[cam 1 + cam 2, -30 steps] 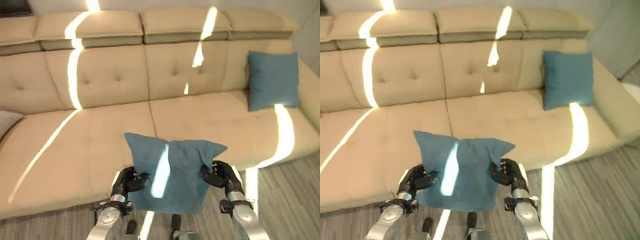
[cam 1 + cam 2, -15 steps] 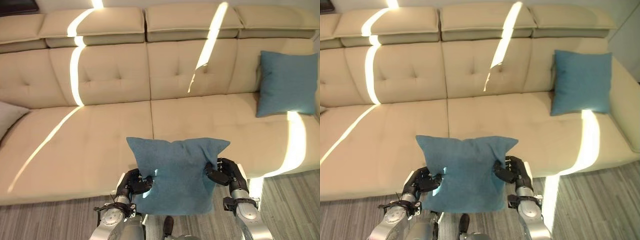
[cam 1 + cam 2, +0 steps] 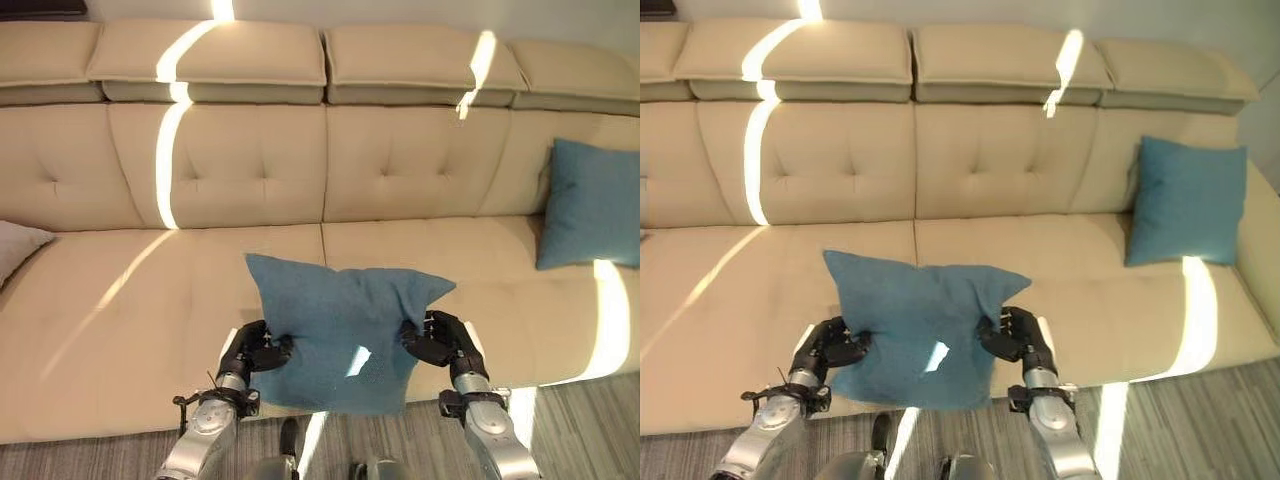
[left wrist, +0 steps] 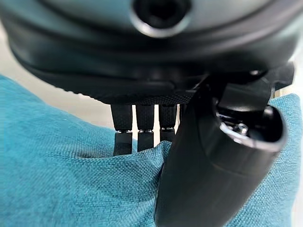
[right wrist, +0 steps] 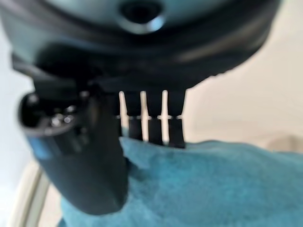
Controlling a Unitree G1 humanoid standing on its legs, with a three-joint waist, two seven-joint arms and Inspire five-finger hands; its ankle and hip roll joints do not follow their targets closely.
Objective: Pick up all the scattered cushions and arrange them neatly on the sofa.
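Left eye view: our left hand and right hand each pinch a side of the blue cushion, held before the beige sofa.

Bright, uneven daylight overall. Hard sun streaks cross the sofa backrest and seat, blown out to white. One small sun patch lands on the held cushion. Wrist views: the right hand's housing is out of focus up close, cushion weave sharper.
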